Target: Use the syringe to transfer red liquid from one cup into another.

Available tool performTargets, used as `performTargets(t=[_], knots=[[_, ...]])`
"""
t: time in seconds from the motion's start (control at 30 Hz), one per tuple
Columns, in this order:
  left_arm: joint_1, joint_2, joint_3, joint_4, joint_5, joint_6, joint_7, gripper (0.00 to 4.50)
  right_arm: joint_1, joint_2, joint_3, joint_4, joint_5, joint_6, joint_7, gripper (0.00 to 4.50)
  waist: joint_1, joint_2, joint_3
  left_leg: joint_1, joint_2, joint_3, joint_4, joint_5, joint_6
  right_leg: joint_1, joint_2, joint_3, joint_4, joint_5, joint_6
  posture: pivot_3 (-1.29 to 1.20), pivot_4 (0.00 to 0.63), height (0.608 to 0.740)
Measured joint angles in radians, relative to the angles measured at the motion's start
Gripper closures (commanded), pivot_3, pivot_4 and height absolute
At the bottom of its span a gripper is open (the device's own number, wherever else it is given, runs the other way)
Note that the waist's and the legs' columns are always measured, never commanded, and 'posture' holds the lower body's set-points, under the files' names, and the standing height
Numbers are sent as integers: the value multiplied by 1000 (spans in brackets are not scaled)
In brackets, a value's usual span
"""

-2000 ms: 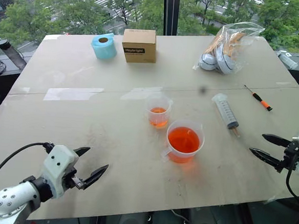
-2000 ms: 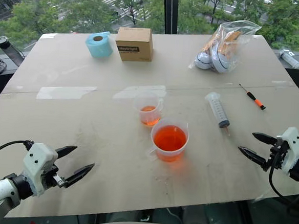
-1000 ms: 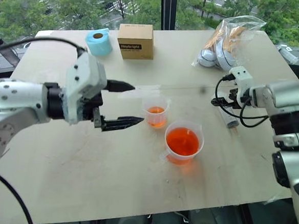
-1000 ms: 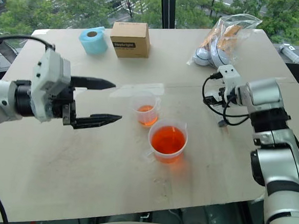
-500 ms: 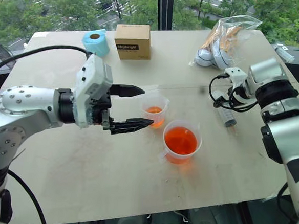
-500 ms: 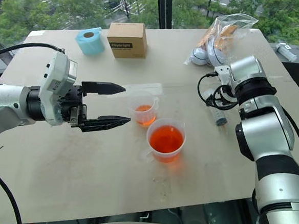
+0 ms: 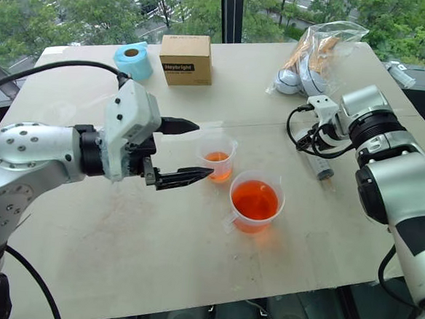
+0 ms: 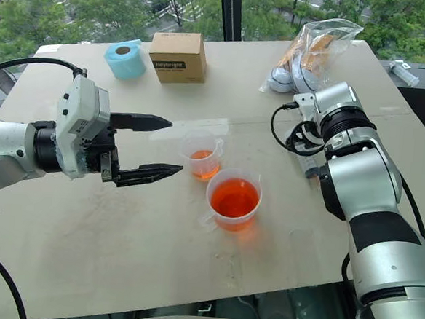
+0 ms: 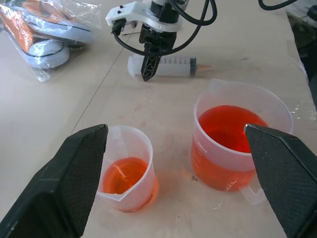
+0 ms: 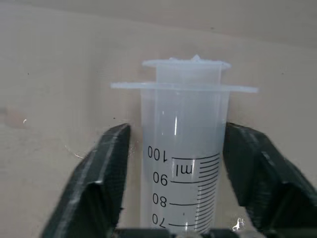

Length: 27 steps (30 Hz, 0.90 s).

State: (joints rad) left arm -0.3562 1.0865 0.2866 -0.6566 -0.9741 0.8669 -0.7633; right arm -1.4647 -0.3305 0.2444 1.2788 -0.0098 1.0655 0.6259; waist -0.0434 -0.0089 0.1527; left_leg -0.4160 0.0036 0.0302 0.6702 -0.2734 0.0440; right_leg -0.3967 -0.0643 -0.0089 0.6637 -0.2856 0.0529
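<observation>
The syringe lies flat on the table, right of the cups. My right gripper points down on its plunger end, fingers closing on either side of the barrel. The larger handled cup holds plenty of red liquid. The smaller cup, just behind and to its left, holds a little. My left gripper hovers open just left of the smaller cup, gripping nothing; in the left wrist view both cups stand between its fingers.
At the table's far edge stand a blue roll, a brown cardboard box and a clear plastic bag with items inside. A window lies behind the table.
The left arm has risen from the table's near edge. The left gripper now hovers by the smaller cup. The right gripper came down over the syringe and its fingers are closing on the barrel.
</observation>
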Motion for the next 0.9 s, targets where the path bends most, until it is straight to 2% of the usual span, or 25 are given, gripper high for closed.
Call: performTargets(t=[0.03,0.27,0.37,0.47,0.57,0.6,0.63,0.67,0.7,0.77,0.9], knots=[[0,0,0,0,3,0,0,0,0,1,-9,1,-4,-5,-2,3039,0,0,0,0,0,0,0,0,0,0,0,0,0,0,0,0,150,740],[-7,-9,-7,1,27,-5,2,0,-1,-11,-93,13,-10,-38,-37,3061,0,0,0,0,0,0,0,0,0,0,0,0,0,0,0,0,150,740],[-26,-14,-10,12,31,-6,1,0,-10,-58,-148,0,15,-90,-1,3061,2,0,0,0,0,0,0,0,0,0,0,0,0,0,0,0,150,740],[-71,-24,-5,54,31,-19,0,0,-36,-155,-208,-108,70,-90,102,3061,6,1,1,0,0,0,0,0,0,0,0,0,0,0,0,0,150,740],[-117,-34,6,96,24,-24,-3,0,0,-239,-290,-400,169,-16,194,3061,5,0,0,-1,1,-1,-2,0,0,1,-2,1,0,0,0,0,150,740],[-118,-34,6,97,24,-24,-3,0,1,-239,-291,-403,170,-15,195,3061,5,0,0,-1,1,-1,-1,0,0,1,-3,1,0,0,0,0,150,740],[-152,-44,-1,124,25,-28,-10,0,101,-256,-357,-613,240,27,212,3061,6,-2,-1,-1,2,-2,-1,0,0,2,-2,0,1,0,0,0,150,740],[-163,-50,-3,143,28,-37,-16,0,175,-253,-404,-734,290,49,221,3061,8,-3,-1,-1,2,-4,0,0,0,3,-2,-1,1,0,0,0,150,740],[-191,-60,-24,176,40,-49,-33,0,313,-224,-482,-941,363,73,214,3061,10,-3,-1,-1,2,-4,-1,0,0,3,-2,-1,2,0,0,0,150,740],[-199,-65,-32,194,49,-54,-43,0,372,-198,-498,-1026,401,85,210,3061,10,-3,0,-2,1,-2,1,0,0,1,-1,-1,5,0,0,0,150,740],[-303,-105,-114,272,88,-89,-111,0,629,-92,-607,-1491,594,57,177,3061,16,-3,0,-1,1,-3,4,0,0,1,1,-1,8,0,0,0,150,740]])
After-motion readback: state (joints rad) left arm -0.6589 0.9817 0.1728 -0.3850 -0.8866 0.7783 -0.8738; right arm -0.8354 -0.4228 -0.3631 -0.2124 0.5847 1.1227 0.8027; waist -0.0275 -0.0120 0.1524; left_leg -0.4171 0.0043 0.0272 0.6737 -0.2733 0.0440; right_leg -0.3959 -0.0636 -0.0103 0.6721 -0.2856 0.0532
